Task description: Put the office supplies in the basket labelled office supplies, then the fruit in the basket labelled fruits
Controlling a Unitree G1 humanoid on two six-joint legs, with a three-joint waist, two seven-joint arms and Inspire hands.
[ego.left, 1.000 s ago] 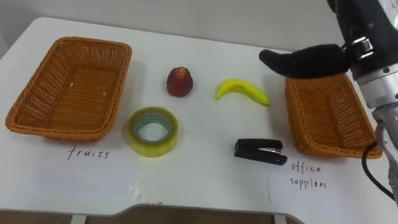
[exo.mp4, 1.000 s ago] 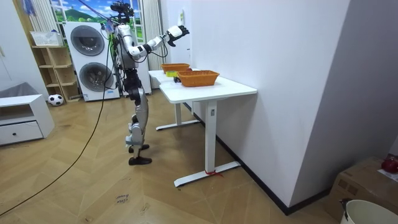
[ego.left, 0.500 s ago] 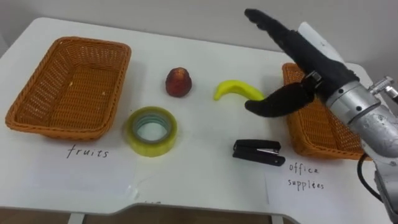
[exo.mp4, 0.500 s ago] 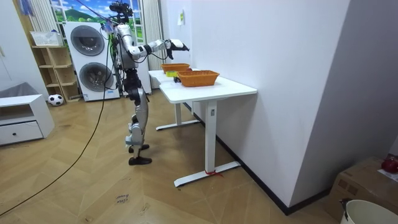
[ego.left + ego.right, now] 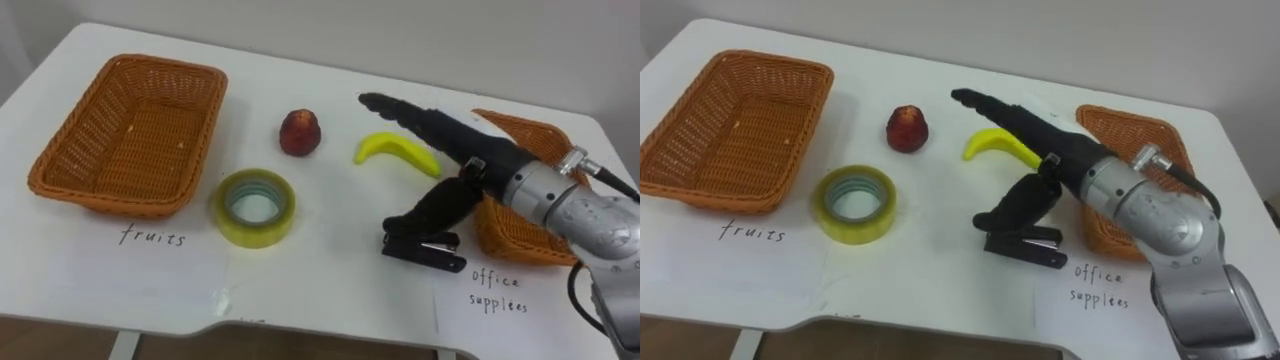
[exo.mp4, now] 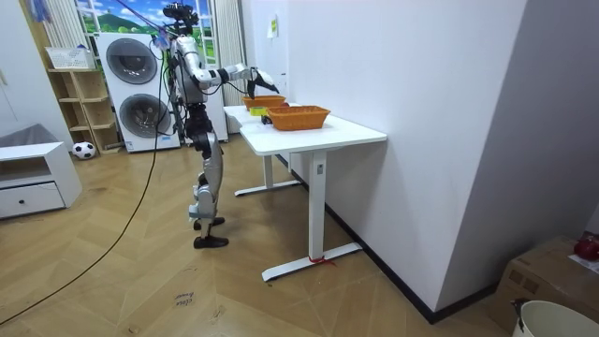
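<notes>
On the white table lie a red apple [image 5: 300, 133], a yellow banana [image 5: 396, 150], a yellow roll of tape [image 5: 254, 207] and a black stapler [image 5: 424, 249]. My right hand [image 5: 440, 138] hangs open just above the stapler and the banana, fingers stretched toward the apple, thumb pointing down over the stapler's left end. The wicker basket labelled fruits [image 5: 131, 134] stands at the left, with nothing in it. The wicker basket labelled office supplies [image 5: 535, 226] stands at the right, partly hidden by my forearm.
Paper labels lie near the front edge under each basket. The table's front edge [image 5: 230, 325] is close below the tape. In the room view I stand at the table's [image 6: 314, 136] long left side, with washing machines [image 6: 131, 86] behind me.
My right hand has come down and leftward from above the right basket to just over the stapler and banana. The camera has shifted slightly.
</notes>
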